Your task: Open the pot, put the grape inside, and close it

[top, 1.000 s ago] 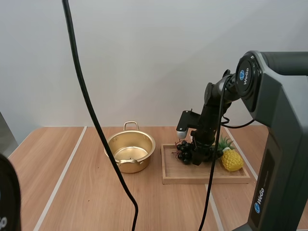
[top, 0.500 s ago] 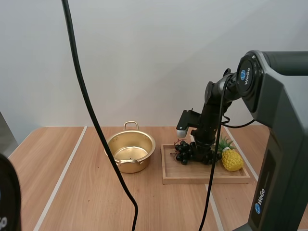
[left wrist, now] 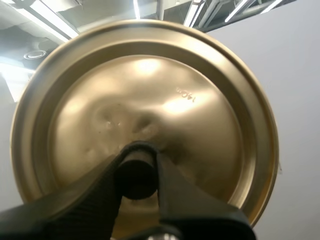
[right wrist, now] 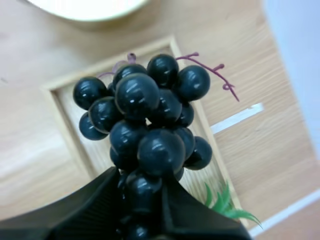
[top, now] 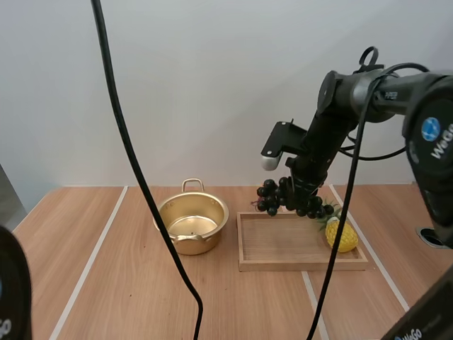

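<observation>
Fingers, high view: the right gripper (top: pixel 303 187) is clamped on the grapes (top: pixel 273 199), right of frame centre. The bunch hangs in the air, clear above the back edge of the tray (top: pixel 283 246). The pot (top: pixel 192 221) sits open on the bench (top: pixel 106 283), left of the tray and close beside it, nothing inside. A pineapple (top: pixel 341 234) lies at the tray's right end.

Left wrist view: the left gripper (left wrist: pixel 136 176) is closed on the black knob (left wrist: pixel 135 167) of the lid (left wrist: pixel 150 95). One finger is pressed to each side of the knob. The lid is held up off the pot, its gold face turned to the camera.

Right wrist view: the two fingers (right wrist: pixel 90 207) pinch the bunch near its lower berries. The rest of the bunch stands out beyond the tips, its stem pointing away. The tray lies below it, with the pineapple's green leaves just beyond the fingers.

Progress, my reading: opening is done, since the lid is off and held. The grapes are grasped and off the tray, so the pick is done too. Left to do: carry the bunch leftward over the pot, lower and release it, then set the lid back on. Roughly half along.
</observation>
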### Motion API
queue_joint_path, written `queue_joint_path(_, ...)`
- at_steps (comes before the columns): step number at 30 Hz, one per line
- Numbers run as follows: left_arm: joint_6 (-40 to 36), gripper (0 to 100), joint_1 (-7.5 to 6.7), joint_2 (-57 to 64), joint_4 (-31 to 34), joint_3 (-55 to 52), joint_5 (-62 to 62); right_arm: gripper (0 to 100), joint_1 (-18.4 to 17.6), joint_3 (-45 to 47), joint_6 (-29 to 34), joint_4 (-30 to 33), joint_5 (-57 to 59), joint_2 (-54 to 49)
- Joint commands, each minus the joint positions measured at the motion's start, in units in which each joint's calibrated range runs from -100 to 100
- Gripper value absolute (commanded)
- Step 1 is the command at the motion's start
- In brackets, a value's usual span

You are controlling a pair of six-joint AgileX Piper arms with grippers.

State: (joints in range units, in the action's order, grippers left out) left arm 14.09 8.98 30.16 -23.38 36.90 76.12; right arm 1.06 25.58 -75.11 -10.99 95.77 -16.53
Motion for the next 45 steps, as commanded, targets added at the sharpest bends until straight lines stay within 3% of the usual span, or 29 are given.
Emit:
queue_joint_path(1, 0.18, 0, 0.14, 0.42, 0.02, 0.58, -5.40, 0, 0.18, 0.08, 1.01, -2.15, 1.84, -5.72)
queue_joint_path(8, 0.18, 0, 0.14, 0.55, 0.02, 0.58, -5.32, 0, -1.09, 0.08, -0.45, -6.25, 1.84, -11.95)
queue_joint_path(12, 0.18, 0, 0.14, 0.55, 0.02, 0.58, -5.32, 0, -4.06, -0.07, -0.80, -6.25, 1.24, -11.82)
queue_joint_path(19, 0.18, 0, 0.14, 0.55, 0.02, 0.58, -5.32, 0, -10.54, -0.36, -0.63, -6.13, -12.27, -11.16)
queue_joint_path(28, 0.18, 0, 0.14, 0.55, 0.02, 0.58, -5.32, 0, -16.04, -10.06, 4.65, -6.46, -13.21, -0.30)
queue_joint_path(45, 0.18, 0, 0.14, 0.55, 0.02, 0.58, -5.32, 0, -18.16, -16.53, 5.49, -9.81, -14.86, 17.54)
